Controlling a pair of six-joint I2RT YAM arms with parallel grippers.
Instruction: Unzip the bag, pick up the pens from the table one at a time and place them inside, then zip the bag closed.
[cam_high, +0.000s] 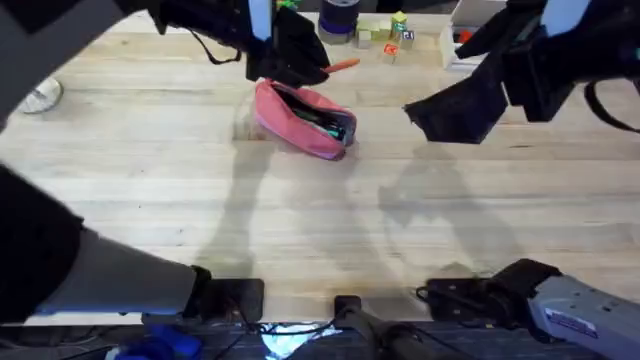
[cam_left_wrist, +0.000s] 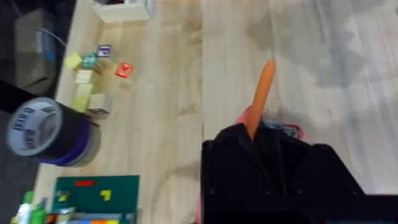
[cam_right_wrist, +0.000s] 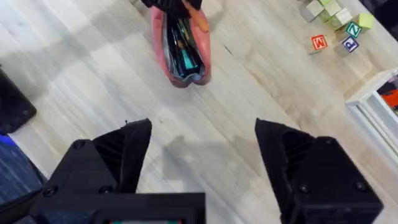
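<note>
The pink bag (cam_high: 300, 122) lies unzipped on the table (cam_high: 200, 200), and its dark lining shows with something teal inside; the right wrist view shows the bag (cam_right_wrist: 180, 46) gaping too. Just behind the bag, my left gripper (cam_high: 312, 65) is shut on the orange pen (cam_high: 345, 65). That pen (cam_left_wrist: 262, 93) sticks out past the black fingers (cam_left_wrist: 236, 162) over the bag's far edge. I cannot pick out the black pen. My right gripper (cam_high: 450, 112) hangs open to the right of the bag, with nothing between its fingers (cam_right_wrist: 134, 149).
Along the table's far edge stand a purple tape roll (cam_left_wrist: 50, 130), several letter blocks (cam_left_wrist: 93, 74), a white box (cam_high: 460, 40) and a green box (cam_left_wrist: 96, 196). A small white object (cam_high: 40, 97) lies at the far left.
</note>
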